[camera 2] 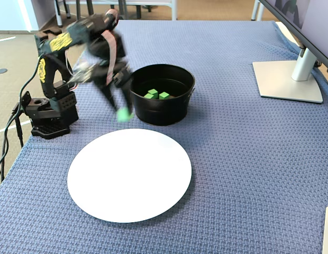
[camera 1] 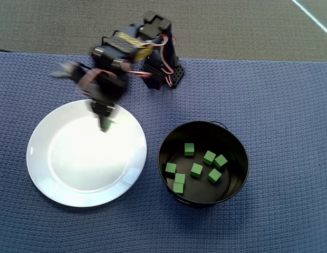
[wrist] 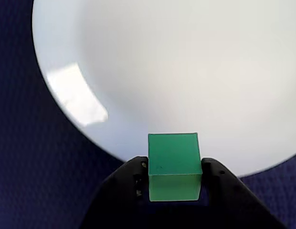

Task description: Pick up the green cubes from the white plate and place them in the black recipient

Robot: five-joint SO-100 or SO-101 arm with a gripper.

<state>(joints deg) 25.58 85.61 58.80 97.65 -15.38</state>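
hand: clenched on one green cube, jaws pressing its left and right faces in the wrist view
hand position: raised above the white plate, over its far-right rim in the overhead view; motion-blurred there and in the fixed view
held cube: upright, square between the fingers, off the plate surface; in the fixed view it sits between plate and black recipient
white plate: no cubes on it in any view; left of the recipient in the overhead view, near side of the desk in the fixed view
black recipient: just right of the plate, not touching it; small handle nub on the far rim in the overhead view
cubes in recipient: eight countable on the flat bottom in the overhead view, scattered, two at the left touching; only a few visible over the wall in the fixed view
arm base: far side of the desk, between plate and recipient in the overhead view
desk: covered in a blue woven cloth
monitor stand: far right in the fixed view, well apart from everything
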